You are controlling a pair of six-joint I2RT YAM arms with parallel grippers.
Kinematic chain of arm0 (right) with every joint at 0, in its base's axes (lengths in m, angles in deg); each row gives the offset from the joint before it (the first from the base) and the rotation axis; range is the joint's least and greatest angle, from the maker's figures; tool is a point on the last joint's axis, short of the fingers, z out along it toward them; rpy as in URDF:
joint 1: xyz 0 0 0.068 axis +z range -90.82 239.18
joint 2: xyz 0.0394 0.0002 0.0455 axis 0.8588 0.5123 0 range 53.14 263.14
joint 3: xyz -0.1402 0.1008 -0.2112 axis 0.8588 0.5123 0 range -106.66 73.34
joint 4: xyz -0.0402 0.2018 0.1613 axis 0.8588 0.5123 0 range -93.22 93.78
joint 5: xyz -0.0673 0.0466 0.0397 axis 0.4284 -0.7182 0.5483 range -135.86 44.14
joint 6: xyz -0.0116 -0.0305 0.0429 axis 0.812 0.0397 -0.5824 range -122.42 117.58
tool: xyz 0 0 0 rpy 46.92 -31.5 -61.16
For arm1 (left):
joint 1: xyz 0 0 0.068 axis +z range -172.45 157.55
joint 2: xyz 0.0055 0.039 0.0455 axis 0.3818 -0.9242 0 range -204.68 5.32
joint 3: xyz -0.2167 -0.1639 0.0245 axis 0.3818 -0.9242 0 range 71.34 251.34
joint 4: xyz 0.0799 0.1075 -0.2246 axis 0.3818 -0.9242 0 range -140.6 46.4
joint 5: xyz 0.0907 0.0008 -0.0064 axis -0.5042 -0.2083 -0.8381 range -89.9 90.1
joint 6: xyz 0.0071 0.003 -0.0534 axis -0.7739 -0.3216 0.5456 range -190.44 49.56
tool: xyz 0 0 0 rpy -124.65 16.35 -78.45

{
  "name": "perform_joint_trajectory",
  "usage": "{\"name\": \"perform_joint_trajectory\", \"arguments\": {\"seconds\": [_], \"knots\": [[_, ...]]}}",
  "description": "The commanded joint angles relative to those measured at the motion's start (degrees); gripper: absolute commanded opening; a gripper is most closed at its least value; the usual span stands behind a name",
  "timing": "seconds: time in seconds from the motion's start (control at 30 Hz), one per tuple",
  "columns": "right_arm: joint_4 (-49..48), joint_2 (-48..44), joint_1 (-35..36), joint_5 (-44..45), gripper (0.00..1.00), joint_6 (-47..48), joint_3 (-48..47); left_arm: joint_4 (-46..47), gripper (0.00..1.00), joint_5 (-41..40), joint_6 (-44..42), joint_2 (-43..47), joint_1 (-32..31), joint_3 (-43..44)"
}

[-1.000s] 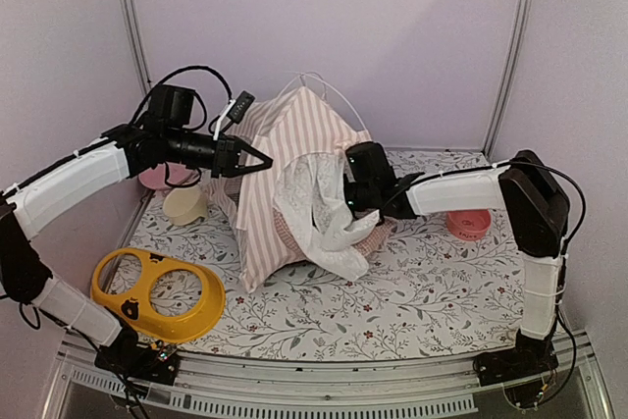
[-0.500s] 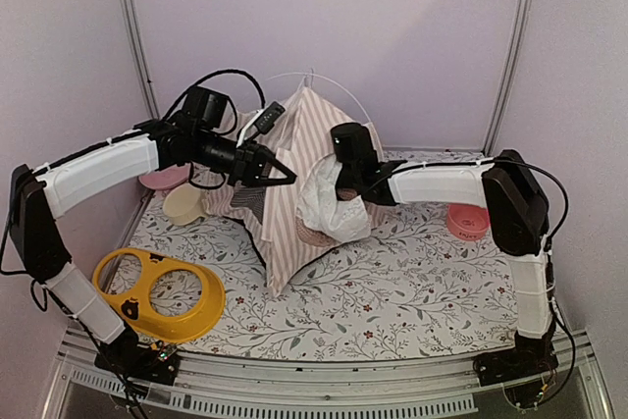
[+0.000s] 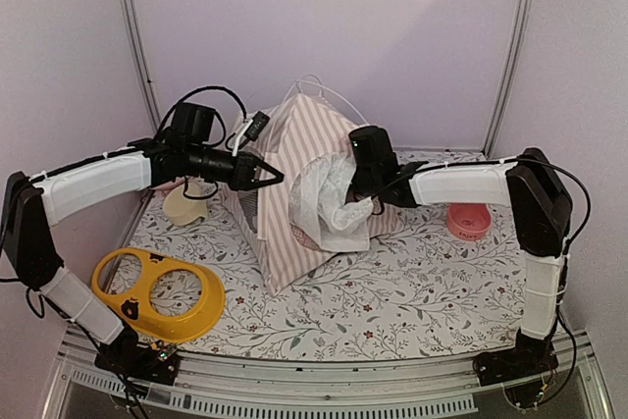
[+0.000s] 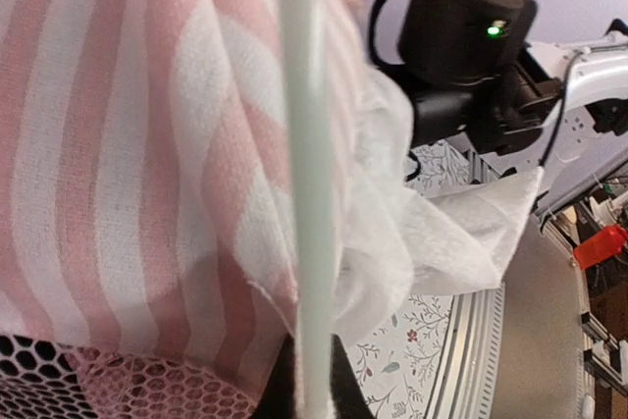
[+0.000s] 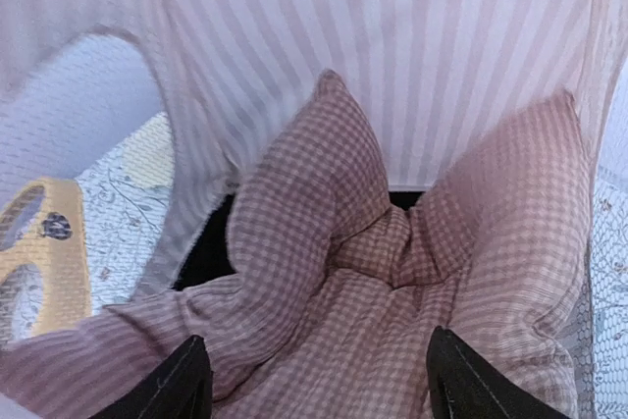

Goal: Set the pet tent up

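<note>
pet tent stood upright toward the back, between both arms, door toward the right arm. checked cushion lay inside, just below the spread, empty right gripper. left gripper clenched the edge of the striped fabric.

Soft, even light; wrist views slightly blurred.
</note>
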Motion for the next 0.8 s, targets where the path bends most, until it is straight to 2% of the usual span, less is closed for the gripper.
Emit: {"name": "perform_joint_trajectory", "arguments": {"seconds": [0.0, 0.13, 0.3, 0.37, 0.47, 0.5, 0.57, 0.63, 0.77], "knots": [[5.56, -7.13, 0.26, -5.99, 0.79, -2.89, -3.02, -0.77, 0.0, -15.78, 8.63, -0.32, 0.74, -1.46], [12.94, -9.34, 0.02, -7.54, 0.8, -7.1, -3.77, -0.71, 0.0, -22.68, 11.98, 0.8, 0.18, -2.17], [17.54, -13.59, -0.52, -8.38, 0.79, -12.57, 0.12, -1.62, 0.0, -25.09, 12.92, 0.69, 0.02, -1.83], [17.43, -14.41, -2.24, -12.87, 0.78, -15.31, 1.67, -1.46, 0.0, -25.25, 13.28, 0.69, -0.75, -1.57], [15.65, -13.9, -3.41, -19.27, 0.69, -20.55, 2.65, -1.02, 0.0, -26.87, 13.39, -0.19, -3.74, -0.72], [15.82, -13.1, -3.0, -20.06, 0.63, -21.34, 1.71, -0.86, 0.0, -27.59, 13.98, -0.79, -4.8, -0.48], [18.99, -10.99, -0.97, -19.38, 0.51, -20.79, -1.3, 0.48, 0.0, -29.23, 16.49, -1.98, -6.01, -1.07], [21.61, -9.56, 1.85, -19.53, 0.47, -18.37, -2.57, 2.37, 0.0, -32.16, 19.81, -2.37, -6.39, -2.09], [21.09, -11.26, 6.68, -14.56, 0.56, -15.03, 2.98, 6.35, 0.0, -38.6, 25.66, -0.67, -6.25, -5.76]]}}
